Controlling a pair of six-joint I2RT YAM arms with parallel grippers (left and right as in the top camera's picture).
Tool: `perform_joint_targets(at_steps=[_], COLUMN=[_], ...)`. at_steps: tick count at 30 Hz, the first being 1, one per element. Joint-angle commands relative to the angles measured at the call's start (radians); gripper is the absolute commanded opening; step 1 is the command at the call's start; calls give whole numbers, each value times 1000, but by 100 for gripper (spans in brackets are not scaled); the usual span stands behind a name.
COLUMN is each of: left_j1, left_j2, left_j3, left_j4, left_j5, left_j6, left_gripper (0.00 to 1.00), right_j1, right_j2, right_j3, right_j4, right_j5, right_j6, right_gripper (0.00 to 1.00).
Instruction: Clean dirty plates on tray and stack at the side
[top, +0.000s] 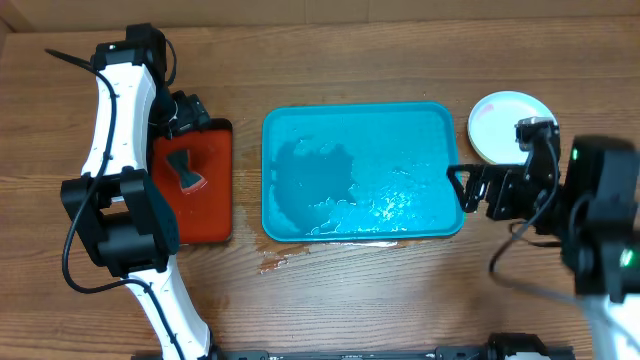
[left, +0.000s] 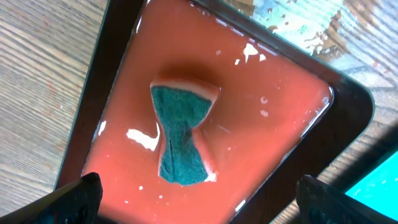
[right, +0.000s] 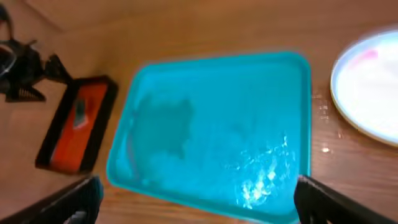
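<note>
The cyan-blue tray (top: 355, 170) lies in the middle of the table, wet and with no plates on it; it also shows in the right wrist view (right: 211, 124). A stack of plates (top: 508, 126) with a pale top plate sits on the table right of the tray; its edge shows in the right wrist view (right: 367, 87). My right gripper (top: 462, 187) is open and empty, just off the tray's right edge. My left gripper (left: 199, 199) is open and empty above the red tray (left: 124, 74), where a teal sponge (left: 180, 140) lies.
The red, black-rimmed tray (top: 195, 185) with the sponge (top: 185, 170) sits left of the blue tray. Water is spilled on the wood in front of the blue tray (top: 290, 258). The left arm (top: 120, 150) runs along the table's left side.
</note>
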Motion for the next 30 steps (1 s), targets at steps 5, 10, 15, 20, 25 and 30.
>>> perform_joint_targets(at_steps=[5, 10, 15, 20, 25, 30], left_j1=[-7, -7, -7, -7, -7, -7], left_j2=[-19, -19, -19, -19, -19, -19], left_j3=[6, 6, 6, 6, 6, 6], left_j4=[0, 0, 0, 0, 0, 0], left_j5=[1, 1, 1, 1, 1, 1], left_j6=[1, 1, 1, 1, 1, 1], left_gripper=[100, 100, 100, 100, 100, 100], right_j1=[10, 10, 10, 15, 62, 78], right_j2=[-401, -599, -763, -850, -919, -932], right_j3=[-416, -660, -850, -954, -1000, -1024], right_j4=[362, 576, 743, 858, 900, 941], right_j5=[25, 80, 92, 134, 245, 288], right_j6=[49, 106, 117, 120, 119, 119], right_gripper=[100, 100, 100, 100, 100, 100])
